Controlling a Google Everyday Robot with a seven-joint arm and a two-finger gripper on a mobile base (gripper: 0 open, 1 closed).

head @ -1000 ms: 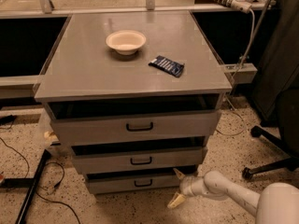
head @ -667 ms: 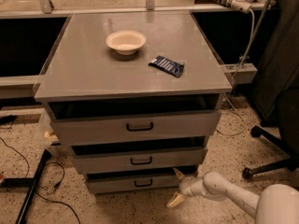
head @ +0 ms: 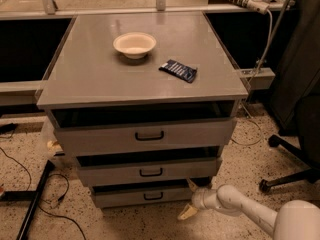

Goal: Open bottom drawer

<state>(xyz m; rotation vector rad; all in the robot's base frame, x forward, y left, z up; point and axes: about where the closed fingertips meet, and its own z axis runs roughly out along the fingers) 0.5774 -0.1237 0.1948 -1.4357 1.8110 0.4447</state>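
you've the bowl [head: 134,44] on the cabinet top [head: 95,79], the packet [head: 178,70] right of it and nearer you. the bottom drawer [head: 125,196] sits lowest (under two others) — the gripper [head: 190,199] just beside its right end.

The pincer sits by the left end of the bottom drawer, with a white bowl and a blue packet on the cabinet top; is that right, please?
Not quite: the camera view shows the pincer, open, by the right end of the bottom drawer, not the left. The white bowl and blue packet do lie on the cabinet top.
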